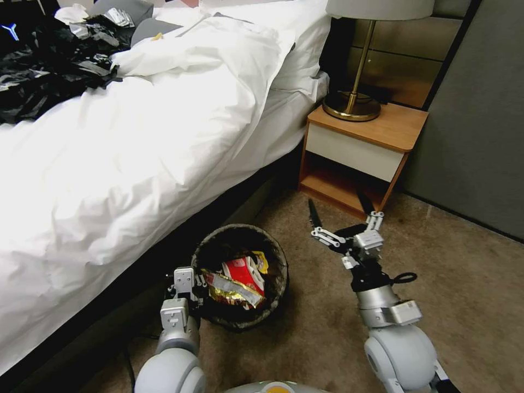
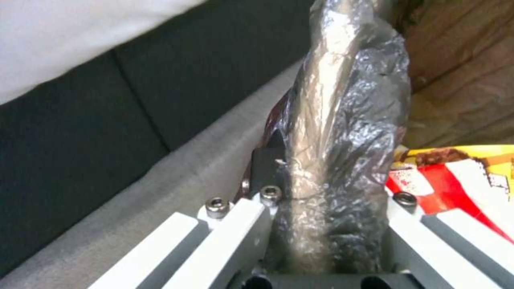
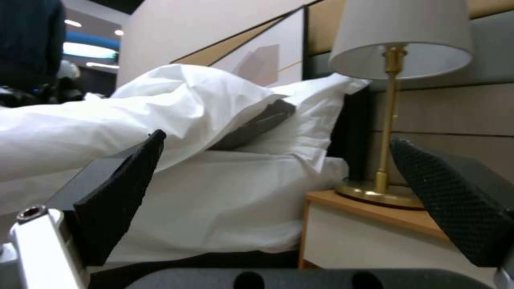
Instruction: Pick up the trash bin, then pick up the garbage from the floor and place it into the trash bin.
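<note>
The trash bin [image 1: 240, 275] is being held above the carpet [image 1: 469, 295] just beside the dark base of the bed [image 1: 109, 164], its crinkly dark bag folded over the rim. The left gripper [image 1: 188, 286] is clamping the near-left part of that rim: in the left wrist view its pale fingers [image 2: 230, 233] are pressing the bag-covered rim of the trash bin [image 2: 343, 132] between them, so the jaws are narrow and holding the bin wall. The garbage [image 1: 240, 278] is lying inside the bin, a red-and-white crushed wrapper against yellow and silver-edged snack wrappers; in the left wrist view the garbage [image 2: 455, 180] is showing just past the rim on the inner side. The right gripper [image 1: 341, 215] is hanging above the carpet beside the bin, near the front edge of the nightstand [image 1: 365, 147], its jaws spread wide and holding nothing. In the right wrist view its dark textured pads [image 3: 455, 196] are standing well apart, framing the bed [image 3: 160, 132] and the brass lamp [image 3: 393, 80], which is standing on the nightstand [image 3: 369, 224]. Black bags [image 1: 49, 65] are lying on the far-left corner of the bed.
</note>
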Robot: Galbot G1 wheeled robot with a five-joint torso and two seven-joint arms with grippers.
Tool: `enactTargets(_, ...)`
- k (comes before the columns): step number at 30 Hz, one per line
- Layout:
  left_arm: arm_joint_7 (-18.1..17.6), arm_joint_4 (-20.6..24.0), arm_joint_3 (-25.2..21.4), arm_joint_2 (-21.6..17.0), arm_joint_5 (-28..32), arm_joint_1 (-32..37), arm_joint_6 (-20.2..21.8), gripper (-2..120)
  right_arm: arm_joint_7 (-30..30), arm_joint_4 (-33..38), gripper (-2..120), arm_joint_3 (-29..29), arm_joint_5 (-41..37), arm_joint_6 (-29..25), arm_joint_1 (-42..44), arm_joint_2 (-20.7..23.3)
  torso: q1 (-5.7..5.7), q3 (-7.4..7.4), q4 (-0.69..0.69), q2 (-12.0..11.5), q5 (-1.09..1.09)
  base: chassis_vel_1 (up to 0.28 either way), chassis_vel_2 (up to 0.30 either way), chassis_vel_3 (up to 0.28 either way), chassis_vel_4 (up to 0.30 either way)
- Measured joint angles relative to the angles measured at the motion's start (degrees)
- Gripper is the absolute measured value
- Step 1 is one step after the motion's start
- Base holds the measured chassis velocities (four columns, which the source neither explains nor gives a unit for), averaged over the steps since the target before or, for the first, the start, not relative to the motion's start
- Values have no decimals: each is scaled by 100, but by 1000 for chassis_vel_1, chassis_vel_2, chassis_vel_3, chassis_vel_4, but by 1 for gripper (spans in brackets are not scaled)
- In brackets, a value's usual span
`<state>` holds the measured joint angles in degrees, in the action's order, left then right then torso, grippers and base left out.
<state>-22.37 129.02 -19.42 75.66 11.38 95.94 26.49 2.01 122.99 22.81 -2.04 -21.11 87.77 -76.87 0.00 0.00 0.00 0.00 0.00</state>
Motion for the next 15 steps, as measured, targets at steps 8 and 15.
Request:
enactTargets(8, 441, 289, -80, -439, 378, 217, 434, 0, -24, -31, 100, 116, 3, -126, 153, -114, 0, 0, 0, 0, -1, 0, 0, 0, 0)
enactTargets(15, 722, 409, -101, -542, 452, 346, 650, 0, -132, -76, 100, -15, 40, -185, 153, -119, 0, 0, 0, 0, -1, 0, 0, 0, 0)
